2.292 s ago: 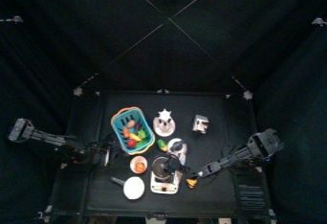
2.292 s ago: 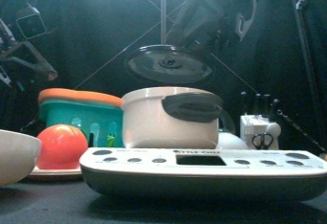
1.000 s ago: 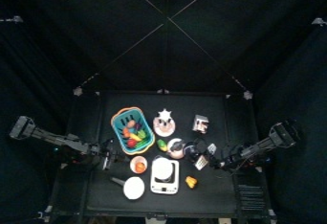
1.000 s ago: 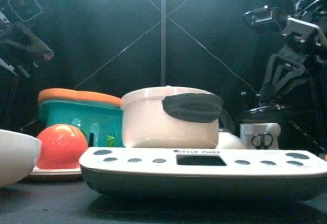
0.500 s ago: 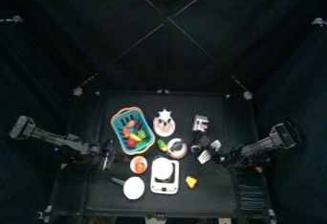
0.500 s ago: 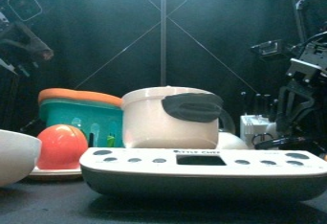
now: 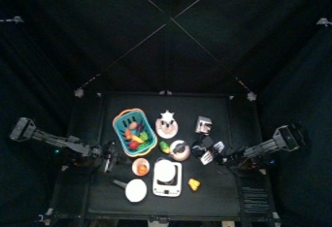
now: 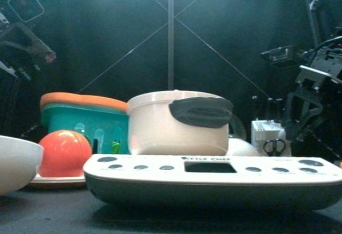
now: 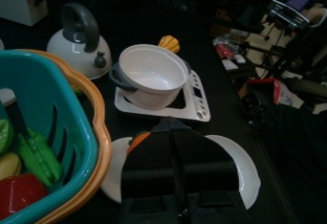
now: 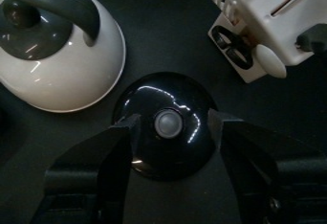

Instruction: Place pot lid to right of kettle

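Pot lid (image 10: 163, 124): round, glossy black dome with pale knob, lying on the matte black table (image 10: 166, 36) just beside the smooth white kettle (image 10: 57, 48). Right gripper (image 10: 163, 175) is hovering above, jaws apart. Left gripper (image 9: 179, 161) is resting, jaws together.

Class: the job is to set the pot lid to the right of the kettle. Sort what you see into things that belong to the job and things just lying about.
Job: lid; kettle; right pincer.

Lying about: basket; pot; toy stove; bowl; white holder; left pincer, resting at the left.
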Robot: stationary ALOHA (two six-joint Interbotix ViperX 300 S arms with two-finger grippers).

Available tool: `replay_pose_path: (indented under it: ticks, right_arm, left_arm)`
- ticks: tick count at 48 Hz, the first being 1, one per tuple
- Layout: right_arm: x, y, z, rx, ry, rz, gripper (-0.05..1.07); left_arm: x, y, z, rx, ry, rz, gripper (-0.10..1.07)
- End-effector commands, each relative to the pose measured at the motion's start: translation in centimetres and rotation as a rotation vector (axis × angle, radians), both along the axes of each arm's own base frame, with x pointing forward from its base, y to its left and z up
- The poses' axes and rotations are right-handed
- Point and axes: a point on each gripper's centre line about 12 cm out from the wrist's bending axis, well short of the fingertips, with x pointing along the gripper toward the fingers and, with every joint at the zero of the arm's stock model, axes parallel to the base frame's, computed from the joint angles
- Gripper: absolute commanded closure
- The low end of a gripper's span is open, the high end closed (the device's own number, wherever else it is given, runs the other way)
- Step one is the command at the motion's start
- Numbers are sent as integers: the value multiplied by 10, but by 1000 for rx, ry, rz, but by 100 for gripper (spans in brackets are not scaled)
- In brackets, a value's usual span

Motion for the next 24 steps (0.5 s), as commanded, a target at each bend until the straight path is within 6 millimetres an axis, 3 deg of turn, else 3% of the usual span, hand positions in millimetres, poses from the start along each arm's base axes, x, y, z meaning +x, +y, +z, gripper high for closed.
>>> replay_pose_path:
  ticks: [1,24]
  right_arm:
    - [6,2,5,12,-25,5,12]
    - [19,12,-4,34,14,17,12]
  left_arm:
    - [4,-1,8,-4,-26,0,80]
    - [4,-1,8,-3,-27,-1,80]
